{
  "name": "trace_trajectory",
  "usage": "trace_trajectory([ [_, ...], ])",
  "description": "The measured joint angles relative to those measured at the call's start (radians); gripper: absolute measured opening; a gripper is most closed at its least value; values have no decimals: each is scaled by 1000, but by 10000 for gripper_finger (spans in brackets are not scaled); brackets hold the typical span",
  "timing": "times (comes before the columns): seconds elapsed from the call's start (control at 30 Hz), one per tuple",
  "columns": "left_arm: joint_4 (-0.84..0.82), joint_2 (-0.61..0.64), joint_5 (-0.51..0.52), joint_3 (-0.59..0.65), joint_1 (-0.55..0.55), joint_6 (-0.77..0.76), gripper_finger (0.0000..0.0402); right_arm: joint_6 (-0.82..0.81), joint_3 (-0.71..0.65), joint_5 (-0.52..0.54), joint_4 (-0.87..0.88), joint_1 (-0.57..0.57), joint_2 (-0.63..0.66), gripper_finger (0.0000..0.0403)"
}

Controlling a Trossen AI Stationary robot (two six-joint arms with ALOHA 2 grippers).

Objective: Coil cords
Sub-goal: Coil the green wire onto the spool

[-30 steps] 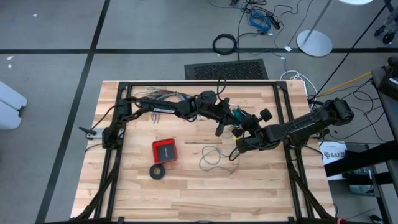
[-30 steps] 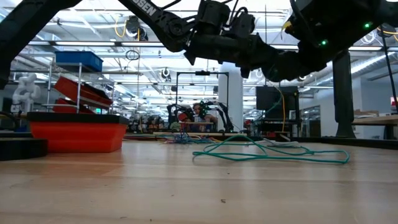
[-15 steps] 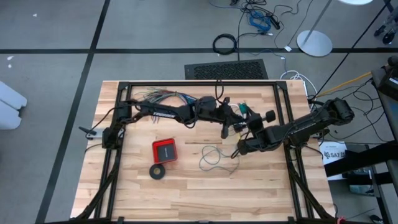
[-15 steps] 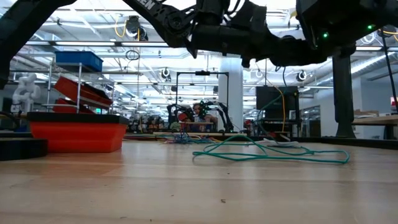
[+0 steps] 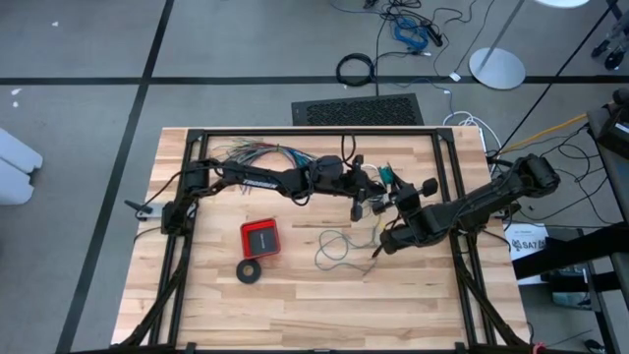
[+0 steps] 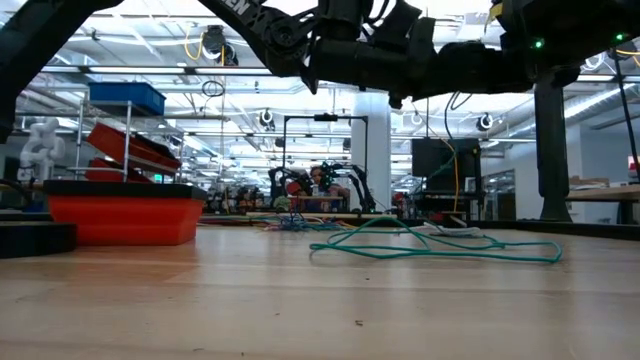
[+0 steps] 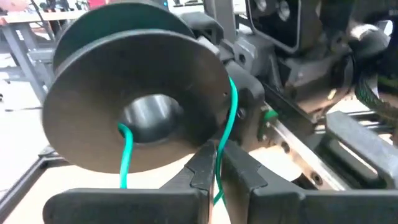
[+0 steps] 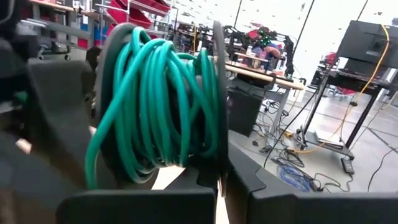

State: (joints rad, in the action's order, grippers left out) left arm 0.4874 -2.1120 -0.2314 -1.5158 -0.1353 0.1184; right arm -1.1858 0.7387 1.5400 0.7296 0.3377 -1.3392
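A black spool [image 8: 161,99] wound with teal-green wire hangs above the table's middle, seen as a teal spot [image 5: 385,175] in the high view. My right gripper [image 8: 217,186] is shut on it. My left gripper [image 7: 216,177], reaching in from the left [image 5: 369,189], is shut on the teal wire [image 7: 225,134] coming off the spool. The rest of that wire lies in loose loops on the wood [image 5: 339,246], [image 6: 430,246]. My left gripper pinches one strand of the teal wire [image 7: 217,163] between its two fingertips, a short way from the spool's flange [image 7: 143,106]. The fingers point about level toward the table's right side. The strand runs up round the flange's rim. My right gripper pinches the rim of one spool flange [image 8: 217,163] between its two fingers, coming in about level. The spool is lifted clear of the table, its flanges upright.
A red box [image 5: 260,238] and a black tape ring [image 5: 250,271] lie left of the loose loops. A fanned bundle of many-coloured wires [image 5: 257,150] lies at the far left. Black frame rails [image 5: 314,132] border the table. Bare wood lies along the near edge [image 5: 324,315].
My left gripper has moved a little toward the table's right edge and rolled, staying shut on the wire. My right gripper has rolled with the spool, which stays lifted. The loops on the table lie as before.
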Motion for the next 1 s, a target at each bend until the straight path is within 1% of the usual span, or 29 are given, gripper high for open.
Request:
trace_trajectory([
  [0.17, 24, 0, 2, 0, 6, -5, 28, -35, 0, 22, 2, 18, 5, 0],
  [0.3, 92, -13, 10, 0, 30, -8, 28, -72, 0, 32, 2, 21, 6, 0],
  [0.4, 116, -28, 62, 0, 52, -8, 28, -89, -1, 30, 15, 26, 6, 0],
  [0.57, 113, -30, 67, 0, 56, -7, 28, -134, -2, 28, 37, 39, 6, 0],
  [0.83, 21, -32, 66, 0, 45, -5, 28, -132, -2, 35, 49, 64, 31, 0],
  [1.0, 48, -32, 64, 0, 40, -6, 28, -132, -2, 35, 50, 77, 62, 0],
])
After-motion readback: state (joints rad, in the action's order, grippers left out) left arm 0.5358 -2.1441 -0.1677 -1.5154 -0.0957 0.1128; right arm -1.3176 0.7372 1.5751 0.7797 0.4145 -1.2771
